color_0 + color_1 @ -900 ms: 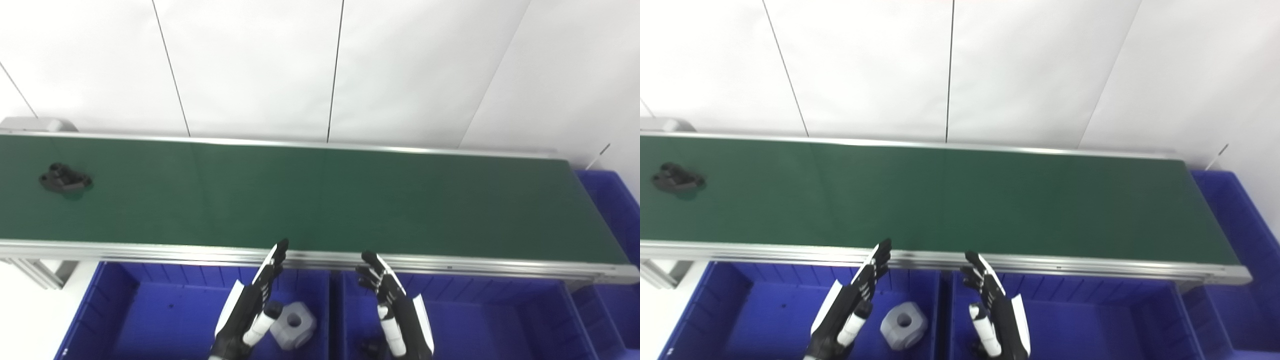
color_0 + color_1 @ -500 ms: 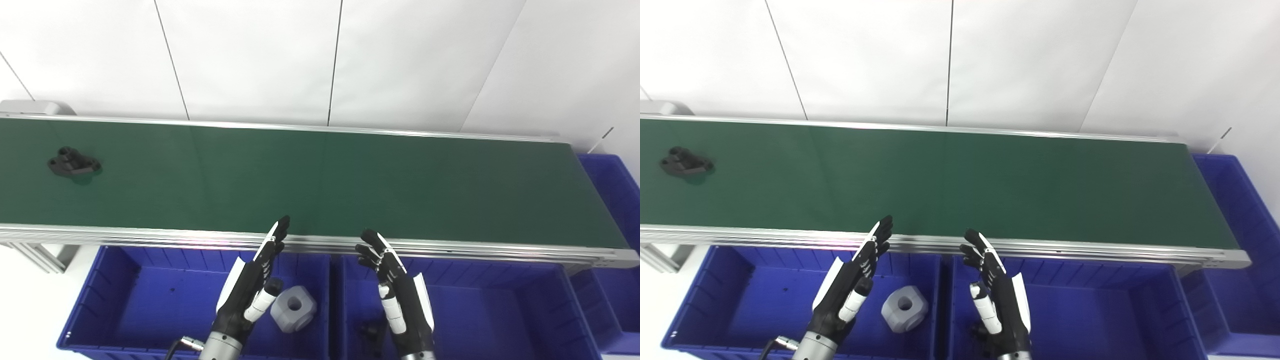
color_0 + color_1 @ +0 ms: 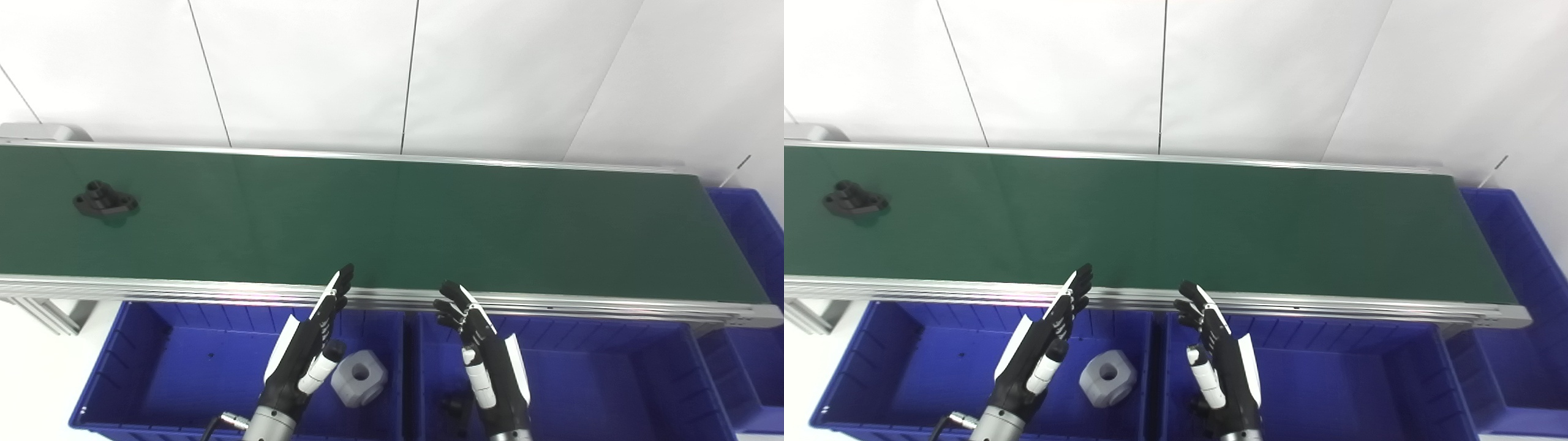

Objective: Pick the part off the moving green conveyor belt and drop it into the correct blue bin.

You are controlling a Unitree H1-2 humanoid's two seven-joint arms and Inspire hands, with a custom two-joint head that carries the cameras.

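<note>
A small black part (image 3: 104, 201) lies on the green conveyor belt (image 3: 392, 226) at the far left; it also shows in the right eye view (image 3: 854, 201). My left hand (image 3: 306, 355) is open and empty, held over the left blue bin (image 3: 153, 343), fingers pointing toward the belt's near rail. My right hand (image 3: 487, 361) is open and empty over the middle blue bin (image 3: 612, 380). Both hands are far to the right of the black part.
A grey block with a hole (image 3: 359, 378) lies in the left bin beside my left hand. A small black part (image 3: 453, 405) lies in the middle bin, partly hidden by my right hand. A third blue bin (image 3: 750, 245) stands at the belt's right end.
The black part has moved to the right along the belt. The camera tilted between the oldest frame and now. Both hands have stayed almost in place.
</note>
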